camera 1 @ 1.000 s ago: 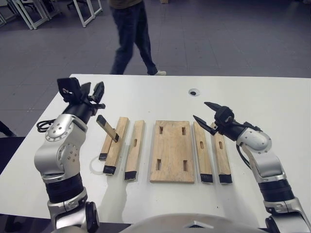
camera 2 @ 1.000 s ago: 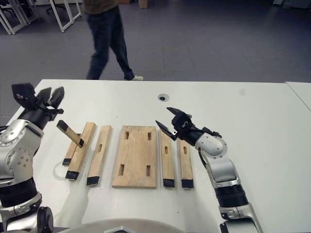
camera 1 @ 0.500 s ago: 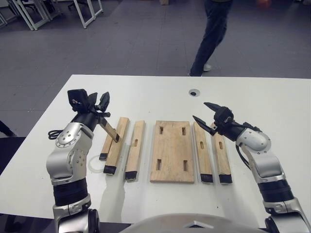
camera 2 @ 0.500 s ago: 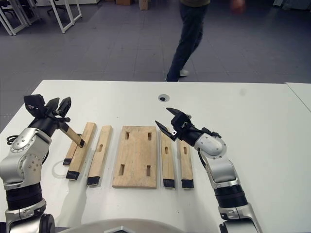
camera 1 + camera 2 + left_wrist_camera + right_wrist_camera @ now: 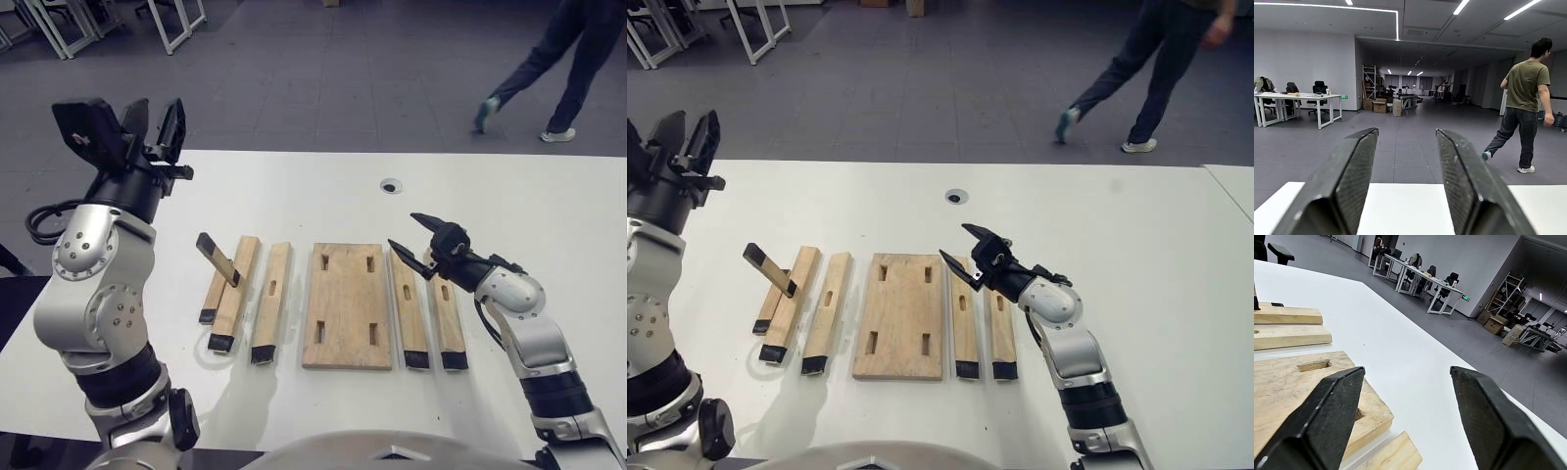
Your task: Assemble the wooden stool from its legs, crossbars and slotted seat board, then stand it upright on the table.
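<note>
- Right jaws: spread, empty, poised just above the far end of a slotted leg [image 5: 409,305]. The seat board [image 5: 346,305] lies flat on the desk [image 5: 549,211] just beside them.
- Left jaws: spread, empty, raised well above the tilted crossbar [image 5: 217,258].
- Recommendation: lower squarely and straddle one leg only before closing.

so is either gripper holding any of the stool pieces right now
Nothing is held: the left gripper and the right gripper are both open and empty.

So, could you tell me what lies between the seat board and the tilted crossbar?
Two legs lie flat there in the left eye view: a slotted leg beside the seat board, and a second leg that the crossbar rests on.
</note>
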